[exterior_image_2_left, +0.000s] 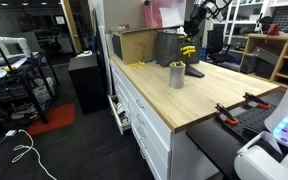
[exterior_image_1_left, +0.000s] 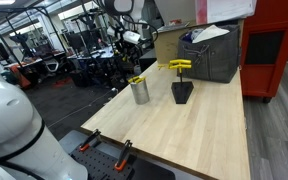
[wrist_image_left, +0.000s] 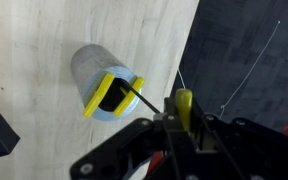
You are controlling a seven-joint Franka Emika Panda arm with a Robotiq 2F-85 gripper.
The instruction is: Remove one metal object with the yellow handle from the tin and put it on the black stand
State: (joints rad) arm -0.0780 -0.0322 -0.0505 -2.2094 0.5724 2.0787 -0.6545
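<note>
- I am looking down through the wrist view. The tin [wrist_image_left: 102, 80] is standing upright on the table [wrist_image_left: 44, 40], at about 10 o'clock from the gripper [wrist_image_left: 184, 122] and well apart from it (close to the table edge).
- A yellow handle [wrist_image_left: 109, 93] is sitting in the tin's mouth. A thin dark shaft [wrist_image_left: 147, 100] is running from it toward the jaws, along the 10-to-4 o'clock line.
- Jaws: a second yellow piece [wrist_image_left: 184, 103] is showing right at the fingers. They are pinching it, standing only slightly open.
- In an exterior view the black stand [exterior_image_1_left: 182, 94] is standing near the tin, at 3 o'clock from it, with a yellow-handled tool [exterior_image_1_left: 179, 66] lying across its top.
- I am judging that the coming move turns on this tin-to-stand line.
</note>
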